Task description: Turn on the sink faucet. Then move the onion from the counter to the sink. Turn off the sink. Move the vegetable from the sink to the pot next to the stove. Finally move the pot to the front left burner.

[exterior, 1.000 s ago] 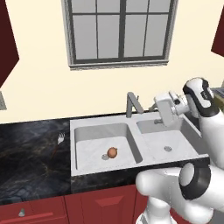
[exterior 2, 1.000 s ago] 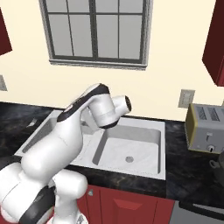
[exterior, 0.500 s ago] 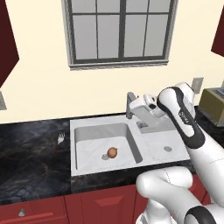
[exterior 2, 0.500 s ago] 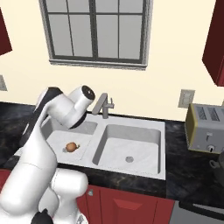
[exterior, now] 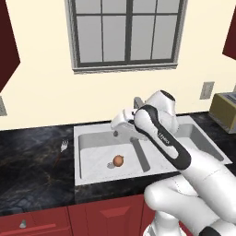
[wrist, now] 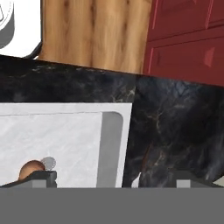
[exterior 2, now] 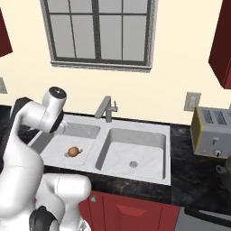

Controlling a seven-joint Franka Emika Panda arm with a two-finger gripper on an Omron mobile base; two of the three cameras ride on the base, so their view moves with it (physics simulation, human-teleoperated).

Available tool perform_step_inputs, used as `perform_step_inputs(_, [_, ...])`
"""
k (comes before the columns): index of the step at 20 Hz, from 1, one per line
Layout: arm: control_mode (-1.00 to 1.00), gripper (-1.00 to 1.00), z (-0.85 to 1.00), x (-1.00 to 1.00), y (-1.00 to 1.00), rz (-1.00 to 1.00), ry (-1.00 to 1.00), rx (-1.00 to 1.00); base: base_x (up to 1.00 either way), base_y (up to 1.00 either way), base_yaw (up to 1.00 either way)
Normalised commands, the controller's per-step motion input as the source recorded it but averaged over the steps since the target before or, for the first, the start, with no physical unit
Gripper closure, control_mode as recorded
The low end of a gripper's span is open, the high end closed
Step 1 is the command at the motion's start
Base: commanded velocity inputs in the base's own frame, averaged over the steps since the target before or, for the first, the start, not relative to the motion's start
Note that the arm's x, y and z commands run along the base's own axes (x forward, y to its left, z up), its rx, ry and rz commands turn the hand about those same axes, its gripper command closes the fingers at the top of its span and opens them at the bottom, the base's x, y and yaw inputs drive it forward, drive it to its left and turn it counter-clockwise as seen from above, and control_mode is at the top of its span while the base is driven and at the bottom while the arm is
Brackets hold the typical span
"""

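The tan-orange onion [exterior: 118, 160] [exterior 2: 73, 151] lies in the left basin of the pale sink [exterior: 92, 177] [exterior 2: 102, 149], beside the round drain. My gripper [exterior: 117, 131] hangs open just above that basin, up and slightly right of the onion. In the hand view the gripper [wrist: 114, 179] has its tips wide apart, and the onion [wrist: 29, 169] peeks out behind the left tip with nothing held. The grey faucet [exterior 2: 107, 108] stands at the back of the sink with no stream showing. My arm mostly hides the faucet in the left base view. Black counter [exterior: 32, 170] [wrist: 175, 131] surrounds the sink.
A grey toaster [exterior 2: 212, 131] [exterior: 226, 110] stands on the counter right of the sink. The dark edge of a pot [exterior 2: 225, 170] shows at the far right. A small white utensil [exterior: 63, 146] lies on the counter left of the sink. Dark red cabinets [wrist: 188, 39] sit below.
My arm has swung left, from the right basin past the faucet to above the left basin. The gripper stayed open. The onion has not moved.
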Motion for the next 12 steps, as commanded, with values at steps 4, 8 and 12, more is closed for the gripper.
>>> perform_step_inputs(4, [-1.00,-1.00,-0.27,0.36,0.43,0.00,0.12,-0.17,0.00,0.00,0.00])
perform_step_inputs(8, [-1.00,-1.00,-0.34,0.42,0.34,0.00,0.08,-0.15,0.00,0.00,0.00])
perform_step_inputs(12, [-1.00,-1.00,-0.35,0.28,0.15,0.00,0.03,-0.12,0.00,0.00,0.00])
